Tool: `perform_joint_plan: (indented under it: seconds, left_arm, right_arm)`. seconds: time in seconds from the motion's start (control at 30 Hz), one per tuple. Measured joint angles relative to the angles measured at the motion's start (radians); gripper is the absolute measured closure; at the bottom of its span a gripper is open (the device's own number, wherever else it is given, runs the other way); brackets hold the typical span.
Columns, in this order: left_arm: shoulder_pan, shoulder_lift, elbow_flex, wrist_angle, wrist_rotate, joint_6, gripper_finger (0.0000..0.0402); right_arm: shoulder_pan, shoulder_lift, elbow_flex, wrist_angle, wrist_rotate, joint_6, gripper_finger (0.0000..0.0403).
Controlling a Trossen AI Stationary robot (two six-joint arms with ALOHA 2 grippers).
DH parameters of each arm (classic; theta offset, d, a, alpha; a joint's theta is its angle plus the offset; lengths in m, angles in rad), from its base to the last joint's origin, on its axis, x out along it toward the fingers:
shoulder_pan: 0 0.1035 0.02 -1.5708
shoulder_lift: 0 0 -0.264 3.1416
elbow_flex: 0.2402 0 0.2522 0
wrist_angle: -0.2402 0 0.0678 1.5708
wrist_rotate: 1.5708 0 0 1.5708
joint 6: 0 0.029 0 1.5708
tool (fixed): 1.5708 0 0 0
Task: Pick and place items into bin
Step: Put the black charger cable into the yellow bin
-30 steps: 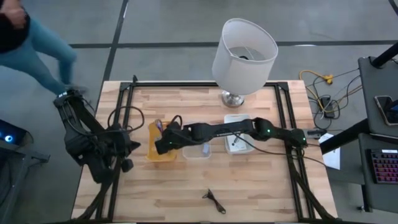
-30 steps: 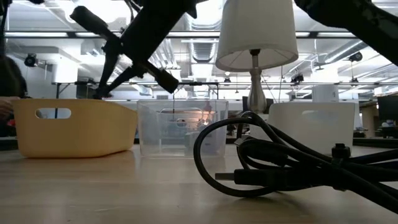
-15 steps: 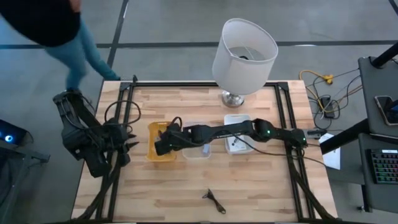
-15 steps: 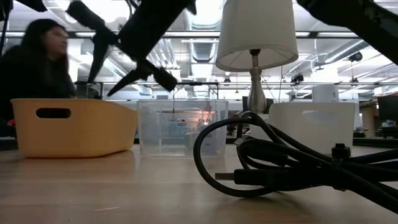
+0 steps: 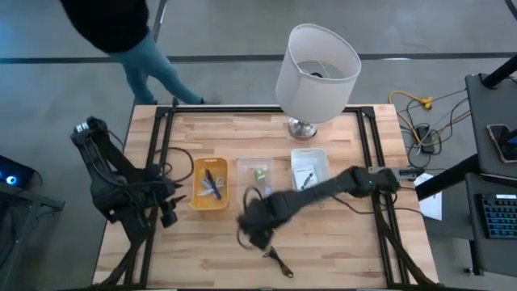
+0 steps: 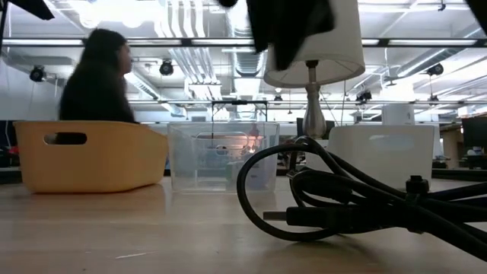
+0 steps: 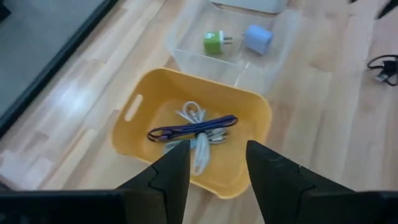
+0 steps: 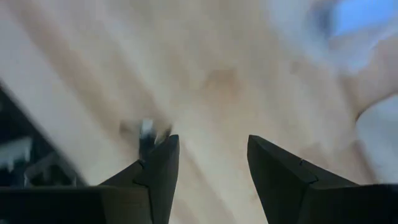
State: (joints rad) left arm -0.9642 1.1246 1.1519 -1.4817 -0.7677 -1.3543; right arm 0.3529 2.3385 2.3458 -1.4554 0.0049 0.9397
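Three bins stand in a row mid-table: a yellow bin (image 5: 209, 184), a clear bin (image 5: 257, 174) and a white bin (image 5: 309, 171). In the yellow bin lie a purple cord (image 7: 193, 129) and white cords. A green piece (image 7: 213, 42) and a pale blue piece (image 7: 256, 38) rest on the clear bin's floor. A black cord (image 5: 276, 260) lies coiled on the table near the front edge. My right gripper (image 5: 252, 230) hangs open above the table, just short of that cord. At the table's left edge my left gripper (image 7: 217, 146) stands open, looking down toward the yellow bin.
A large white lamp (image 5: 317, 69) stands at the table's far edge behind the bins. A person (image 5: 121, 32) walks past beyond the far left corner. Bare wood lies left and right of the black cord along the near edge.
My right gripper has opened over the yellow bin, then swung fast toward the table's near edge, turning to point down, and now hangs by the black cord. The purple cord now lies uncovered in the yellow bin. The person has walked rightward behind the table.
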Motion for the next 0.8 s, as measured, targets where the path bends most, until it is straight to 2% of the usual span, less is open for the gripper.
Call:
perform_joint_plan:
  seconds: [0.27, 0.4, 0.5, 0.63, 0.8]
  left_arm:
    - [0.0, 0.056, 0.0, 0.09, 0.033, -0.002, 0.026]
    - [0.0, 0.08, 0.0, 0.092, 0.05, -0.002, 0.026]
    - [0.0, 0.09, 0.0, 0.093, 0.064, -0.002, 0.026]
    - [0.0, 0.097, 0.0, 0.096, 0.081, -0.001, 0.026]
    - [0.0, 0.086, 0.0, 0.094, 0.082, 0.003, 0.026]
  right_arm:
    - [0.201, 0.004, -0.127, 0.074, -0.003, 0.083, 0.0227]
    - [0.275, 0.005, -0.237, 0.234, 0.009, 0.152, 0.0227]
    - [0.298, 0.006, -0.307, 0.369, 0.027, 0.234, 0.0227]
    - [0.301, 0.006, -0.352, 0.392, 0.12, 0.347, 0.0226]
    - [0.301, 0.01, -0.359, 0.421, 0.144, 0.331, 0.022]
